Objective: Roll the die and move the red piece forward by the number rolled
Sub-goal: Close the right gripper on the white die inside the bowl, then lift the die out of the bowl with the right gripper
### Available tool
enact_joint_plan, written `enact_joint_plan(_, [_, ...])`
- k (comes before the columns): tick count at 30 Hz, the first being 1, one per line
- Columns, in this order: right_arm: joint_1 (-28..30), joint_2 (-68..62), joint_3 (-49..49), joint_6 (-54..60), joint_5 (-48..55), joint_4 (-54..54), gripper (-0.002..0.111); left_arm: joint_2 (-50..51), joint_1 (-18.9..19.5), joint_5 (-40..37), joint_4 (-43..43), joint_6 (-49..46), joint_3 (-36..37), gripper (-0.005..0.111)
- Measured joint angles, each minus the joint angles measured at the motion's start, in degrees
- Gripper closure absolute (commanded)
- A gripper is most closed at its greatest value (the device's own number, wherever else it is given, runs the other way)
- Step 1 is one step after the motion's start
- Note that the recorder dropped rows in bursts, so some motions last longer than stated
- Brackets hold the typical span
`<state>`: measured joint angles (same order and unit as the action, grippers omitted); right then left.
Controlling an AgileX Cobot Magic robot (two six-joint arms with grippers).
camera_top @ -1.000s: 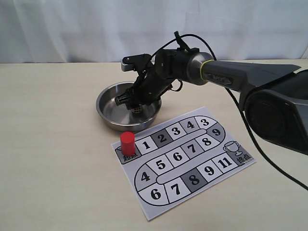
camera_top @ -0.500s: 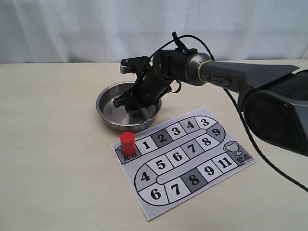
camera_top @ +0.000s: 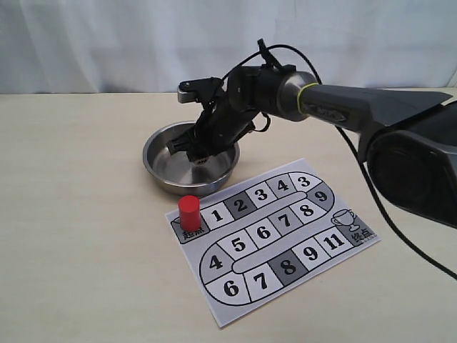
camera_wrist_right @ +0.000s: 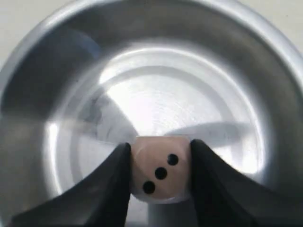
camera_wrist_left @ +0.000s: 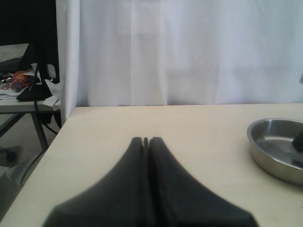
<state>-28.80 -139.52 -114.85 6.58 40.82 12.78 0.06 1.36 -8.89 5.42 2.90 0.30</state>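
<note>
The die (camera_wrist_right: 160,171) is a pale beige cube, its three-pip face toward the right wrist camera. My right gripper (camera_wrist_right: 160,145) is shut on it, one black finger (camera_wrist_right: 111,182) pressing each side. It hangs just above the floor of the steel bowl (camera_wrist_right: 156,71). In the exterior view the right gripper (camera_top: 191,147) reaches down into the bowl (camera_top: 153,170) and its fingers mostly hide the die. The red piece (camera_top: 189,212) stands upright on the start square of the board (camera_top: 275,236). My left gripper (camera_wrist_left: 146,140) is shut on nothing, high over the bare table.
The paper board has a winding track of numbered squares ending at a trophy square (camera_top: 346,221). The bowl (camera_wrist_left: 277,144) stands just behind the board's far-left corner. A white curtain (camera_top: 107,43) backs the table. The table's edge (camera_wrist_left: 57,137) drops off beside the left gripper.
The right gripper has risen a little inside the bowl and shifted left, lifting the die off the bowl's floor. The red piece has not moved.
</note>
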Motion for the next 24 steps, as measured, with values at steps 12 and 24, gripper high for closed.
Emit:
enact_joint_plan(12, [0.00,10.13,-0.09,-1.63,11.61,-3.22,0.104,0.00,0.00,0.00,0.00,0.00,0.00,0.107])
enact_joint_plan(24, [0.56,23.69,22.19,-9.63,10.47,-16.90,0.104,0.00,0.00,0.00,0.00,0.00,0.00,0.107])
